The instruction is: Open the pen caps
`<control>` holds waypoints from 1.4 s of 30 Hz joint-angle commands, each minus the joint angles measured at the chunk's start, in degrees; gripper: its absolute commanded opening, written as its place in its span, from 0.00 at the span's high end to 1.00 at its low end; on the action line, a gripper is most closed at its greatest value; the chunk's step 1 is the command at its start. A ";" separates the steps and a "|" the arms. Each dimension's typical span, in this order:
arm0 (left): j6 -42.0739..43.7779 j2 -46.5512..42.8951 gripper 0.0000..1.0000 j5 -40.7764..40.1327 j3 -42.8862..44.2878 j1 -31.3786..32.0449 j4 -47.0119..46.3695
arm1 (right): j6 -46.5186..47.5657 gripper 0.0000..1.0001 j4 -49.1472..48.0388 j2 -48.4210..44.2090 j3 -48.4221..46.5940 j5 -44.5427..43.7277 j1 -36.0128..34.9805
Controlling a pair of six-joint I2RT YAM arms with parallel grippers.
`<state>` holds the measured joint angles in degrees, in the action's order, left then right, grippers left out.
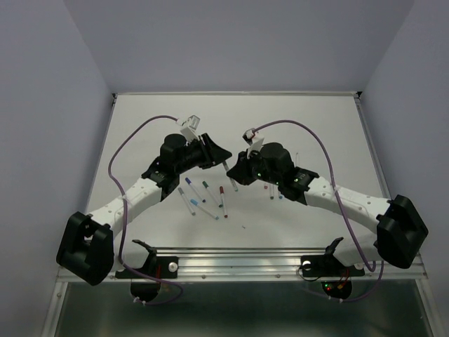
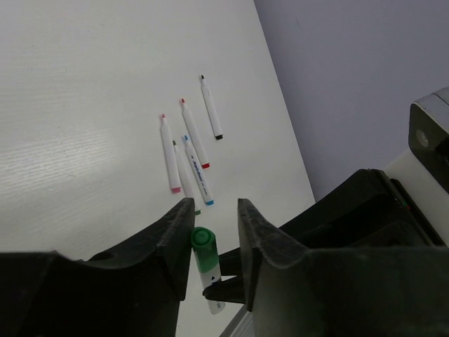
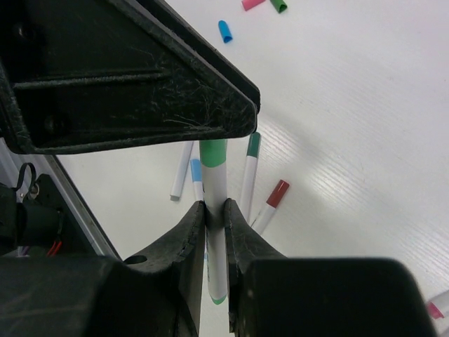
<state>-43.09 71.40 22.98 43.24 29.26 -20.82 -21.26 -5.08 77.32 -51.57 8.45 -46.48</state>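
My right gripper (image 3: 214, 205) is shut on the white barrel of a green pen (image 3: 216, 246) and holds it above the table. The pen's green cap (image 2: 203, 249) sits between my left gripper's (image 2: 214, 207) open jaws. It touches the left finger (image 2: 179, 235), with a gap to the right finger. In the top view the left gripper (image 1: 223, 159) and the right gripper (image 1: 236, 171) meet at the table's middle. Several uncapped pens (image 2: 189, 151) lie on the table. Loose blue (image 3: 224, 31), pink (image 3: 252, 3) and green (image 3: 278, 5) caps lie beyond.
More pens lie under the grippers, some capped: a green one (image 3: 250, 172), a red one (image 3: 271, 202) and a blue one (image 3: 196, 175). In the top view pens lie in two groups (image 1: 207, 195) (image 1: 275, 191). A metal rail (image 1: 238, 256) runs along the near edge.
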 commanded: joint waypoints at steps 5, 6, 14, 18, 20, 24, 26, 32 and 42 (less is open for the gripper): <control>1.69 -1.79 0.68 -0.84 2.90 0.45 -0.80 | -0.72 0.99 -0.28 0.46 -2.39 -0.19 0.86; 1.69 -1.44 0.68 -0.57 3.07 0.45 -0.63 | -0.72 0.99 -0.19 0.55 -2.83 -0.45 0.86; 2.22 -1.26 0.63 -0.04 3.42 0.63 -0.01 | -1.24 0.99 -0.28 1.16 -4.94 -1.07 1.39; 2.57 -1.61 0.61 -0.13 3.60 0.72 0.34 | -1.51 0.99 -0.19 2.05 -5.82 -0.80 1.39; 2.57 -1.70 0.62 -0.57 3.60 0.72 0.60 | -1.25 0.99 -0.28 2.05 -6.08 -0.36 1.39; 2.22 -1.87 0.87 -2.41 3.78 0.72 0.95 | -0.98 0.99 -0.10 2.40 -5.91 1.66 1.39; 2.05 -1.87 0.89 -2.68 3.95 0.72 1.22 | -0.89 0.99 -0.02 2.40 -5.56 1.75 1.39; 1.52 -1.79 1.00 -3.21 3.87 0.72 1.22 | 0.51 0.83 1.56 2.05 -5.03 2.19 1.92; 0.11 -1.87 1.00 -3.03 3.78 0.89 0.43 | 1.65 0.67 1.57 4.41 -6.70 1.66 1.92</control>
<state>-42.63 71.22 20.27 44.29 29.76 -17.82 -20.93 -2.94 80.51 -55.13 9.50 -44.91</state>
